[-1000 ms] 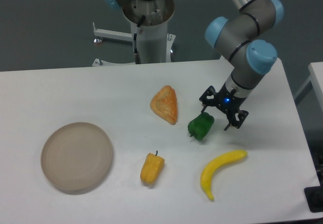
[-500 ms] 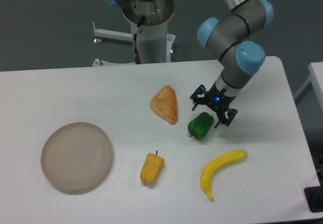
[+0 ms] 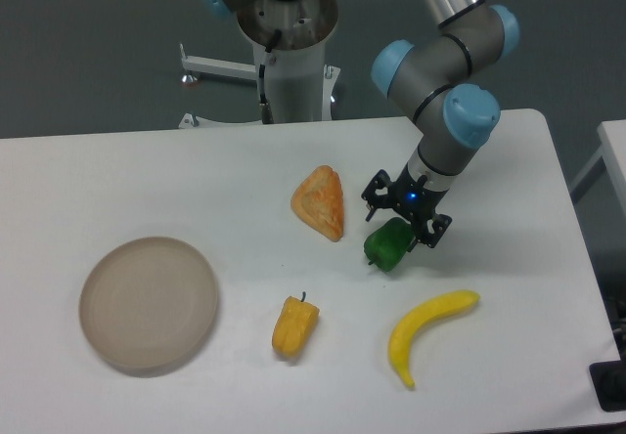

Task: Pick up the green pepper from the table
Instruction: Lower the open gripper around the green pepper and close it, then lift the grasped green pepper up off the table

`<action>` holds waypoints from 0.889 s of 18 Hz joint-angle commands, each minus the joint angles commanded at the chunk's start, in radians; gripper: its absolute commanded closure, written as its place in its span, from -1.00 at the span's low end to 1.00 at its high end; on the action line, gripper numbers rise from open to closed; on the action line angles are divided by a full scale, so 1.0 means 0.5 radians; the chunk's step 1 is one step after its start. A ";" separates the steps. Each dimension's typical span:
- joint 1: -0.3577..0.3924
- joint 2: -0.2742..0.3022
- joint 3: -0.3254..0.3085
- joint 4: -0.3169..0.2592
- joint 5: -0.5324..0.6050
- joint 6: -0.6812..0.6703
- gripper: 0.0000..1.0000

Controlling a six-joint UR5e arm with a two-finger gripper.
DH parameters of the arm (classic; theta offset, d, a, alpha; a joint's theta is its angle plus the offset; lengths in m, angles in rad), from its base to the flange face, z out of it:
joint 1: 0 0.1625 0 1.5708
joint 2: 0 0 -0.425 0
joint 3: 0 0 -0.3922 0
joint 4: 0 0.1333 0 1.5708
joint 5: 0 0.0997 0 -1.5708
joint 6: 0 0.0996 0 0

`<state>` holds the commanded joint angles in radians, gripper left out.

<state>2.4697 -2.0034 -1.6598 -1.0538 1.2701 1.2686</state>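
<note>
- The green pepper is straddled from 12 o'clock by the spread gripper.
- At 10 o'clock, the pastry lies near; a narrow strip of table is left between.
- At 5 o'clock, the banana lies apart.
- At 8 o'clock, the yellow pepper sits farther off.
- The plate lies well apart at 9 o'clock.
</note>
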 joint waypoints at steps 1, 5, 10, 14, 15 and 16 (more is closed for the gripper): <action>0.003 0.000 0.006 0.000 0.000 0.000 0.18; 0.006 0.006 0.058 0.000 0.006 0.000 0.23; -0.018 0.021 0.211 -0.009 0.018 0.022 0.23; -0.055 0.095 0.298 -0.021 0.150 0.073 0.23; -0.061 0.125 0.304 -0.021 0.190 0.113 0.23; -0.086 0.150 0.313 -0.028 0.215 0.141 0.23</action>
<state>2.4269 -1.9283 -1.5033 -1.0676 1.3774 1.3390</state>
